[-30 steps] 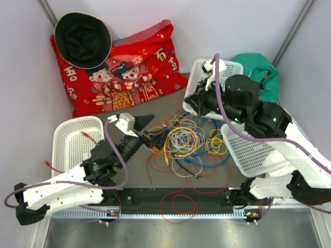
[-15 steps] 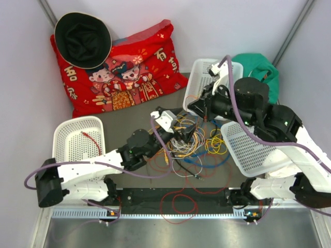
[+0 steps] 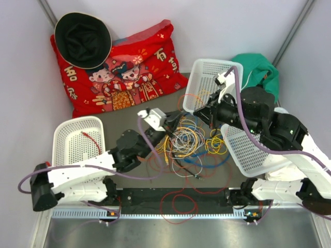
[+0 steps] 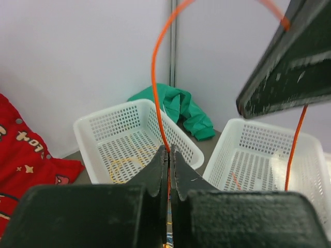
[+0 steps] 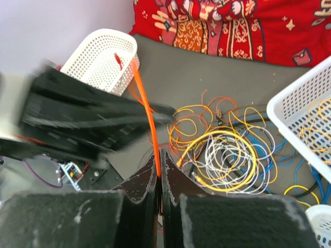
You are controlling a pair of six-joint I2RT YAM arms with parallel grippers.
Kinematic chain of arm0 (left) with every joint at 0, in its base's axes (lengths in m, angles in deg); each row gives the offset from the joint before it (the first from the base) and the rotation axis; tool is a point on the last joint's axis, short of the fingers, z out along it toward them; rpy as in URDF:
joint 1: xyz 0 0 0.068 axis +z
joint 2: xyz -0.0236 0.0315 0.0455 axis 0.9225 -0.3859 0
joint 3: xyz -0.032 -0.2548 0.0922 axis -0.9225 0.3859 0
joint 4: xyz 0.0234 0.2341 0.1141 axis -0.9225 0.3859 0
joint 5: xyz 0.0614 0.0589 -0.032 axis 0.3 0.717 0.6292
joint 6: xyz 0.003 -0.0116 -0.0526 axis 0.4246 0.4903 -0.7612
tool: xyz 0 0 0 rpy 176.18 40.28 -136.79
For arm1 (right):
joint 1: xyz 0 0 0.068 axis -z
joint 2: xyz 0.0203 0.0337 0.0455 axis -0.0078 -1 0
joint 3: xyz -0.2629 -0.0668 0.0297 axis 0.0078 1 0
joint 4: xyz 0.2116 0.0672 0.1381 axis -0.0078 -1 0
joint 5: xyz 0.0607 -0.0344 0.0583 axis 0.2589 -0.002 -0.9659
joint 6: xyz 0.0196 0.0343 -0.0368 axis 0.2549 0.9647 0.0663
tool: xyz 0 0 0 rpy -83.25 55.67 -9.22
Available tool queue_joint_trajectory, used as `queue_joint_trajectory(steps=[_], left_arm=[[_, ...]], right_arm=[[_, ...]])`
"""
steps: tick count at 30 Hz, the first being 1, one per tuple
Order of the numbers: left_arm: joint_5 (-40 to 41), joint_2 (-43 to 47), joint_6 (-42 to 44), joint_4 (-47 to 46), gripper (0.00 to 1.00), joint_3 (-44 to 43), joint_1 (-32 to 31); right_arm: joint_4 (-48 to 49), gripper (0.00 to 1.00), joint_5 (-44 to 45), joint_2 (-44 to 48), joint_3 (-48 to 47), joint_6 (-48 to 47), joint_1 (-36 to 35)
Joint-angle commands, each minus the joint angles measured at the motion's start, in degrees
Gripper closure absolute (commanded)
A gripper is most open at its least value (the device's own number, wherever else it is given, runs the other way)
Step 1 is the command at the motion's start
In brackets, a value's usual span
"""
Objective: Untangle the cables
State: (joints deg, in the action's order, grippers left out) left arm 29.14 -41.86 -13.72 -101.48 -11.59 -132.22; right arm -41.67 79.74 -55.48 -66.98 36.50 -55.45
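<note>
1. The cables (image 3: pixel 187 140): a loose tangle of yellow, white, blue, orange and black loops at the middle of the table (image 3: pixel 116 123), toward its near edge and between the baskets. One red cable (image 3: pixel 178 202) trails over the near edge.
2. The orange cable (image 4: pixel 153 72): it stands clear above the tangle and arcs up from the left gripper toward the right one. It appears to be a single strand held at two points, so that it can be drawn out of the other loops.
3. The left gripper (image 4: pixel 166 153): fingers pressed together on the orange cable, over the tangle's left side.
4. The right gripper (image 5: pixel 158 157): fingers likewise pinched on the orange strand, over the tangle's far right.
5. The far basket (image 3: pixel 207 77): at the far right of the table, holding a yellow cable (image 4: pixel 121 166). It is probably a bin for freed cables.
6. The left basket (image 3: pixel 67 150): at the near left edge, holding a short red strand. The near right basket (image 3: pixel 253 155) lies under the right arm.
7. The red cushion (image 3: pixel 134 67), black hat (image 3: pixel 83 39) and green cloth (image 3: pixel 258 67): along the far edge, apart from the work.
</note>
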Motion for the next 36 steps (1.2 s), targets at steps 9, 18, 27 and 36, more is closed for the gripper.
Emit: queue_joint_trajectory(steps=[9, 18, 27, 36], left_arm=[[19.4, 18.4, -10.0, 20.1, 1.00, -4.8, 0.0], [48.0, 22.0, -29.4, 57.4, 1.00, -21.4, 0.0], [64.3, 23.6, -51.7, 87.0, 1.00, -34.8, 0.0], [82.6, 20.5, -38.9, 79.3, 1.00, -33.4, 1.5]], right_arm=[[3.1, 0.09, 0.5, 1.5, 2.8, 1.1, -0.1], [6.8, 0.01, 0.8, 2.1, 8.6, 1.8, -0.1], [9.5, 0.01, 0.3, 0.7, 12.1, 1.6, 0.0], [12.0, 0.01, -0.4, -0.2, 15.3, 2.2, -0.1]])
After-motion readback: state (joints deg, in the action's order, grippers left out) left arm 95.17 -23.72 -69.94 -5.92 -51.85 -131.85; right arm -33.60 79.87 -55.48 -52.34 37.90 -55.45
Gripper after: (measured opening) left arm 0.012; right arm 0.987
